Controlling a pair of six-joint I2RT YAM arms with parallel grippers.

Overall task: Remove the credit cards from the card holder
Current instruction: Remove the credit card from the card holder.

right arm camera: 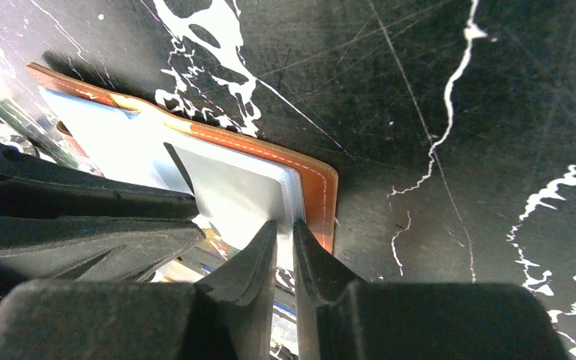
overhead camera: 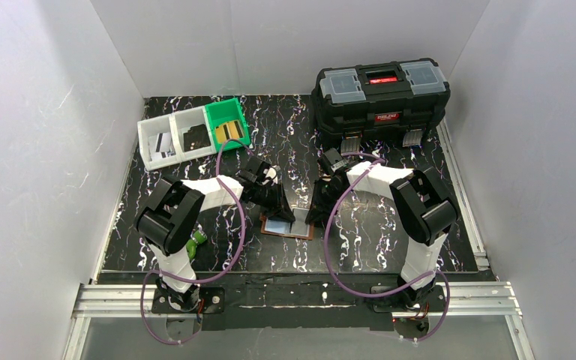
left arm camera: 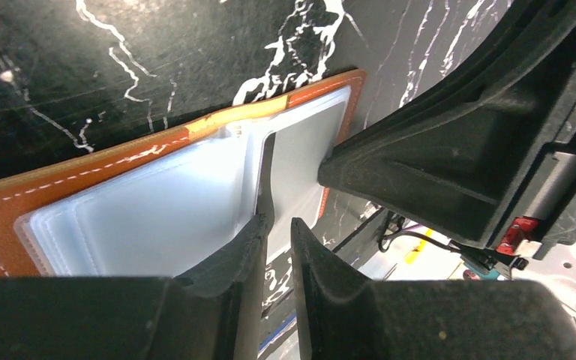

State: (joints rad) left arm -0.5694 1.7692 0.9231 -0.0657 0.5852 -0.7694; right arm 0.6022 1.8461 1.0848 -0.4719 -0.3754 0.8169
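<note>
The card holder (overhead camera: 286,226) lies open and flat on the black marbled table, brown leather outside and glossy pale grey-blue pockets (left arm camera: 157,202) facing up. No credit cards can be made out; they are hidden in the pockets. My left gripper (overhead camera: 282,211) is down over its left half. In the left wrist view the left gripper (left arm camera: 277,223) has its jaws a narrow gap apart at the middle fold, with nothing between them. My right gripper (overhead camera: 316,217) stands over the right half. In the right wrist view the right gripper (right arm camera: 284,223) is narrowly open at the pocket edge of the card holder (right arm camera: 232,187).
A big black toolbox (overhead camera: 381,97) stands at the back right. Two white bins (overhead camera: 171,139) and a green bin (overhead camera: 227,124) with flat items sit at the back left. The two grippers nearly touch over the holder. White walls close in three sides.
</note>
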